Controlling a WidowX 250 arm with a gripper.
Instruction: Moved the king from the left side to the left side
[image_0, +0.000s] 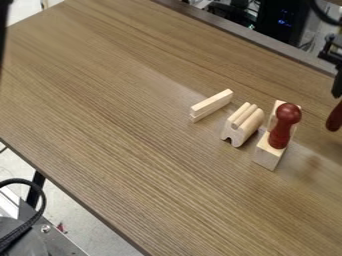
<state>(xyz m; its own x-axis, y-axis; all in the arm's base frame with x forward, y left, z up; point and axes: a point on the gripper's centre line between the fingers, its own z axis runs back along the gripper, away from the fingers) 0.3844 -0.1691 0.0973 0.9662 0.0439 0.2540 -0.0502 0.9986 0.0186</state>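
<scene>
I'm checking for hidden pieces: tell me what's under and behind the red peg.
The red peg stands on a pale block; its foot hides the spot beneath. Behind, more pale wood shows, partly covered.

Pale wooden blocks on a brown tabletop

Right of centre on the wood-grained table (113, 130) lie narrow pale strips (212, 104). Just beside them is a pale block (243, 125) with rounded ridges on top and a notch at its near end. Farther right is a plain-faced pale block (268, 156). At the lower left, a black cable (43, 202) curves above grey metal equipment (53, 241), near pale floor (90, 225). Dark equipment (270, 27) with blue lights stands at the upper right.
</scene>
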